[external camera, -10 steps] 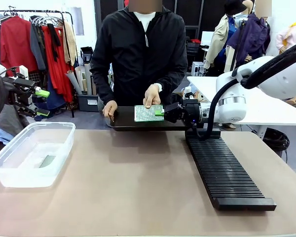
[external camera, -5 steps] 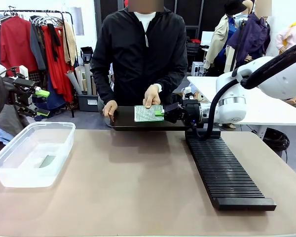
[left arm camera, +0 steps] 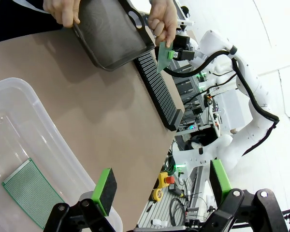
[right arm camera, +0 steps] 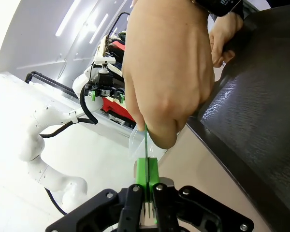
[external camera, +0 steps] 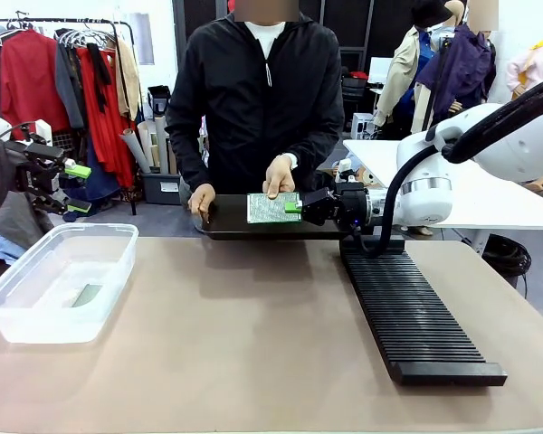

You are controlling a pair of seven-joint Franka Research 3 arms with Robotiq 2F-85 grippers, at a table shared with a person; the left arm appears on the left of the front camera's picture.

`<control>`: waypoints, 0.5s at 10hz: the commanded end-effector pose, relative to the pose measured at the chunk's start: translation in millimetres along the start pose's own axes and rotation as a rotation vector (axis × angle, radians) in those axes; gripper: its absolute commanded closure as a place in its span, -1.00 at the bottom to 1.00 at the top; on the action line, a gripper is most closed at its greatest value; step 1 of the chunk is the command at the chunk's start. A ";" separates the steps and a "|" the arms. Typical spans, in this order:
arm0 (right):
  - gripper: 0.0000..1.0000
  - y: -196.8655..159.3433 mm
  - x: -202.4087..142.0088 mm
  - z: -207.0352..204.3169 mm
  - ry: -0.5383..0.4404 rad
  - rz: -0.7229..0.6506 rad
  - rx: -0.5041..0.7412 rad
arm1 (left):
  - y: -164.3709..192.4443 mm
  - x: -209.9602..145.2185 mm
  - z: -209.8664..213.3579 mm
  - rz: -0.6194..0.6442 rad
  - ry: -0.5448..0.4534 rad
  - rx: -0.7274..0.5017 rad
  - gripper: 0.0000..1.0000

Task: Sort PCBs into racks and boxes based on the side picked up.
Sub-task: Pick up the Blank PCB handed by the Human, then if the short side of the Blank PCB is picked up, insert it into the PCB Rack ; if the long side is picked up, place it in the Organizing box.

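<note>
Right hand (external camera: 293, 207) stays clamped on the PCB (external camera: 271, 208) the person (external camera: 262, 99) also holds.

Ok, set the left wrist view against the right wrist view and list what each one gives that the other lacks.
Left wrist view: a PCB lying flat inside the clear tub, the black rack, and the left gripper open above the tub. Right wrist view: the right gripper up close, its fingers shut on a second PCB seen edge-on. Both: the person's hand pinching that second board, and the dark tray.
</note>
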State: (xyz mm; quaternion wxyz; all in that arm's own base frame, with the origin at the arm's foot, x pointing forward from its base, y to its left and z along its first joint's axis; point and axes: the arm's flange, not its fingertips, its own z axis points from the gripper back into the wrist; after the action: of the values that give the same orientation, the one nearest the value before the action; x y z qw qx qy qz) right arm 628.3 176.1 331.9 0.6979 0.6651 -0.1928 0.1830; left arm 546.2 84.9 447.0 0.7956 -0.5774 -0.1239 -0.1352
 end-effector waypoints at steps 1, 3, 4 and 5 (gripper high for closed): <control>1.00 0.9 0.6 -1.7 -0.001 0.003 -0.002 | -2.1 0.7 1.2 0.001 -0.002 0.001 -1.00; 1.00 0.9 0.6 -1.7 -0.001 0.003 -0.002 | -2.1 0.7 1.2 0.001 -0.002 0.001 -1.00; 1.00 0.9 0.6 -1.7 -0.001 0.003 -0.002 | -2.1 0.7 1.2 0.001 -0.002 0.001 -1.00; 1.00 0.9 0.6 -1.7 -0.001 0.003 -0.002 | -2.1 0.7 1.2 0.001 -0.002 0.001 -1.00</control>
State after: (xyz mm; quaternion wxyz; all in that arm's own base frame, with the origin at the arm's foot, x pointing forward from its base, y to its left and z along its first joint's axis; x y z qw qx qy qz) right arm 628.3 176.1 331.9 0.6979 0.6650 -0.1928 0.1830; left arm 546.2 84.9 447.0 0.7956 -0.5774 -0.1239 -0.1352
